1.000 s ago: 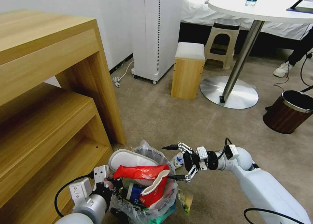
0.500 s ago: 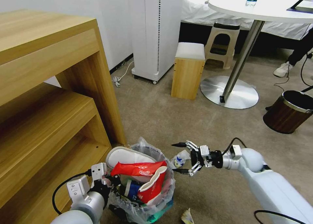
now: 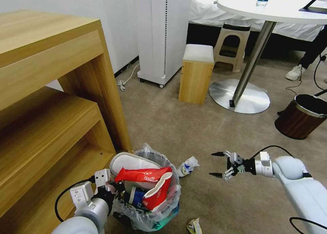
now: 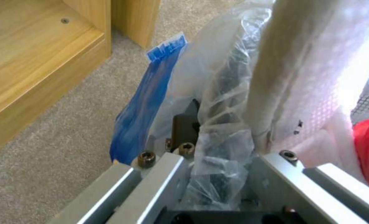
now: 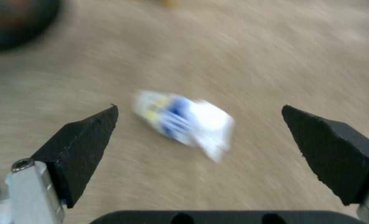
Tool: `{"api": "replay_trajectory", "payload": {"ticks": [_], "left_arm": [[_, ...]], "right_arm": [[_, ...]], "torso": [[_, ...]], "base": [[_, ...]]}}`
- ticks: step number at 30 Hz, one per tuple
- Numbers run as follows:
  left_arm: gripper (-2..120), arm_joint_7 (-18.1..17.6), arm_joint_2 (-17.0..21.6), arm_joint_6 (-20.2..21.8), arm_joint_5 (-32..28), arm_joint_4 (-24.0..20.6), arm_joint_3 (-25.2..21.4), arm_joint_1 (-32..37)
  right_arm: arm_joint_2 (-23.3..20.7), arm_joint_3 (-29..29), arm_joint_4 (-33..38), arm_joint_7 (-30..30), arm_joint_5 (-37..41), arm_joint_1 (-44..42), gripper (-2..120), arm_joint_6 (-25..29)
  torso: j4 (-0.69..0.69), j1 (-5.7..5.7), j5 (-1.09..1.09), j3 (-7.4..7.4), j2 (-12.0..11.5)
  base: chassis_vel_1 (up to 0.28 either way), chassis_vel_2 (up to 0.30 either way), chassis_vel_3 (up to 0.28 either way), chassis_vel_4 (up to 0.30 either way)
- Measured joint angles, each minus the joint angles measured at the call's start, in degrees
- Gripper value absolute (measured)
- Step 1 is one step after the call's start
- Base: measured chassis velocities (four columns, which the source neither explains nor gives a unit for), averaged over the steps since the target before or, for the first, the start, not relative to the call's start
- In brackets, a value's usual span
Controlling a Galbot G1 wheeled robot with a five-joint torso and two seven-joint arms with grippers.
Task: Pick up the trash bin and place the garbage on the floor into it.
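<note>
The left arm reached forward low on the robot's left, its silver-and-black left gripper (image 3: 114,189) clamped onto a crinkly plastic-lined rim. The white right arm stretched out low toward the left, its right gripper (image 3: 216,164) hanging with black pointed fingertips (image 5: 83,141) spread wide apart, nothing between them.

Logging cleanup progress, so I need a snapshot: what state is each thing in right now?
Trash bin: upright, full, gripped at its rim.
Left hand: shut on the bin's rim.
Right hand: open, empty, above the carpet.
Crumpled white-blue wrapper: on the floor beside the bin.
Yellowish scrap: on the floor.
</note>
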Motion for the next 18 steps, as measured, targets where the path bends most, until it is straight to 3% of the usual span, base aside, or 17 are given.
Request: {"api": "replay_trajectory", "payload": {"ticks": [2,5,7,13,18], "left_arm": [[1,0.0,0.0,0.0,0.0,-0.2,0.0,0.3],[1,0.1,0.0,0.0,0.0,-0.4,0.0,0.4],[1,0.1,0.0,0.0,0.0,-0.4,0.0,0.5],[1,0.1,-0.1,0.0,0.1,-0.4,0.3,0.2],[1,0.1,-0.1,0.0,0.0,-0.4,0.4,0.0]], "right_arm": [[2.0,-1.2,-5.0,5.3,-2.6,2.3,100,1.4],[4.4,-2.2,-9.8,8.3,-5.3,5.2,100,4.1],[5.2,-2.5,-11.3,8.7,-6.1,6.3,100,5.0],[13.1,-4.9,-21.4,10.2,-7.2,13.3,100,9.8],[16.5,-6.8,-25.0,9.6,-7.0,15.0,100,8.5]], "torso": [[0.0,0.0,0.0,0.0,0.0],[0.0,0.0,-0.01,0.0,0.0],[0.0,0.0,-0.01,0.0,0.0],[0.02,0.0,-0.02,0.0,0.0],[0.01,0.0,-0.03,0.01,0.0]], "base": [[0.0,0.0,0.0,0.0],[0.0,0.0,0.0,0.0],[0.0,0.0,0.0,0.0],[0.0,0.0,0.0,0.0],[0.0,0.0,0.0,0.0]]}}
